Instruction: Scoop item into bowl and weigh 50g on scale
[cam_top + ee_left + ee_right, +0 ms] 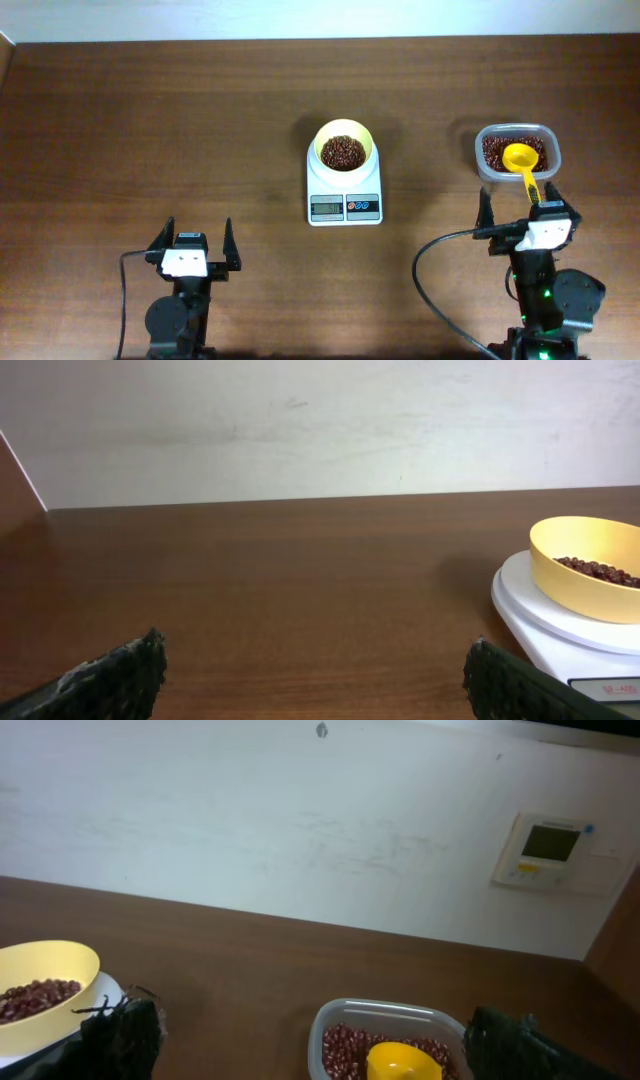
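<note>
The left gripper (pixel 199 228) stands wide open and holds nothing, with bare table (pixel 150 120) between its fingers (pixel 115 678). The scale (pixel 330 187) lies ahead of it and off to its right. The bowl (pixel 323 138) sits on the scale's round platform and has a low heap of beans (pixel 343 152) in its bottom.

The right gripper (pixel 518 200) is also spread fully apart and grips nothing. Just ahead of it is a clear container (pixel 330 1015) with more beans in it. A yellow scoop (pixel 520 157) rests on those beans. Its handle points back toward the right gripper and ends close to that gripper's right finger. From overhead it cannot be told whether the handle touches the finger. From the right wrist view, the bowl and scale are ahead and well to the left, past the left finger.
</note>
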You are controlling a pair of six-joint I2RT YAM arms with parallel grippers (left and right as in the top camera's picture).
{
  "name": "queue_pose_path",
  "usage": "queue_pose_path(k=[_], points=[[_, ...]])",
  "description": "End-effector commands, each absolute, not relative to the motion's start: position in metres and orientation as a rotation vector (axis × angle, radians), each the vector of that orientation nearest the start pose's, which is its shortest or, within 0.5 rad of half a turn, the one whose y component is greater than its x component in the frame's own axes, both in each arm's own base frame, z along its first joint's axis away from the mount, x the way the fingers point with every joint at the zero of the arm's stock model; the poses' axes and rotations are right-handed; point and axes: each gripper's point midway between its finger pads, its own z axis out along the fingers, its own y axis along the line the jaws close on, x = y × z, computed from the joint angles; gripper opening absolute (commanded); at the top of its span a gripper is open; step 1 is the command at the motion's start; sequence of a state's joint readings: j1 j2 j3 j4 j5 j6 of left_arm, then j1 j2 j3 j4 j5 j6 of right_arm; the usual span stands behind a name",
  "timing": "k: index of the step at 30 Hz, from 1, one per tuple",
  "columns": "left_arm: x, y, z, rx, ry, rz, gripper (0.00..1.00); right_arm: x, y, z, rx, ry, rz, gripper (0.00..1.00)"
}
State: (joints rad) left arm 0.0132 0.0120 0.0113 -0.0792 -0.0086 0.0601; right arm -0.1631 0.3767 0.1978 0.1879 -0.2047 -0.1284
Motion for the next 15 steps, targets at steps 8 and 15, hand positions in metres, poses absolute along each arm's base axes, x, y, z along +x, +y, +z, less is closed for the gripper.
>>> queue_pose_path(k=[8, 15], points=[[0.246, 0.005, 0.156, 0.022, 1.651, 0.058, 0.99, 0.258, -0.005, 0.2, -0.139, 1.529, -0.065, 0.99], [0.246, 0.005, 0.156, 0.022, 1.652, 0.058, 0.99, 0.252, -0.005, 0.178, -0.132, 1.559, -0.064, 0.99]])
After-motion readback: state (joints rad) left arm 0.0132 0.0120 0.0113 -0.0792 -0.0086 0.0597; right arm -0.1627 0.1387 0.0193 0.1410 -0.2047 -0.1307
